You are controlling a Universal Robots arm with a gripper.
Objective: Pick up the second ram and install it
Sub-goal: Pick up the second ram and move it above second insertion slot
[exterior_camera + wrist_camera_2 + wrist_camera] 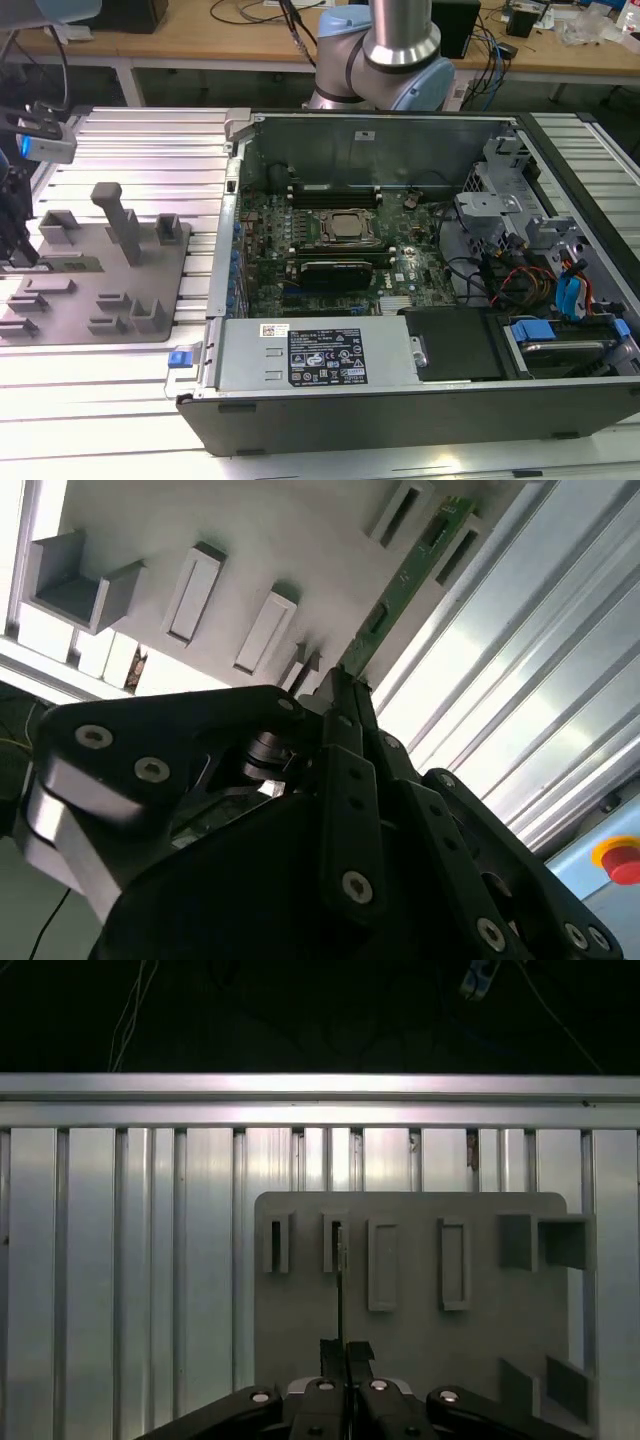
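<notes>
While the open computer case (pixel 380 400) sits in the middle of the ribbed metal table (pixel 140 150), the action is over at the exterior view's left, where the gripper (pixel 12 240) hangs low over the grey fixture plate (pixel 80 300). Seen in both wrist views, its black fingers are drawn together on the middle of the second ram (pixel 405 575), pinching the thin green board by its two faces. From the first wrist view the stick (pixel 340 1290) shows edge-on as a dark line running straight out from the gripper (pixel 345 1348) to one of the narrow upright slot blocks (pixel 333 1243) on the plate (pixel 420 1350). The second wrist view has the gripper (pixel 340 685) meeting the board just beside the plate's edge, with the far end of the stick showing between two slotted holders. In the exterior view the ram (pixel 70 264) is held upright above the plate, left of the tall grey post (pixel 122 225). Inside the case, the processor socket (pixel 345 226) and a black card (pixel 335 271) sit well apart from all this
</notes>
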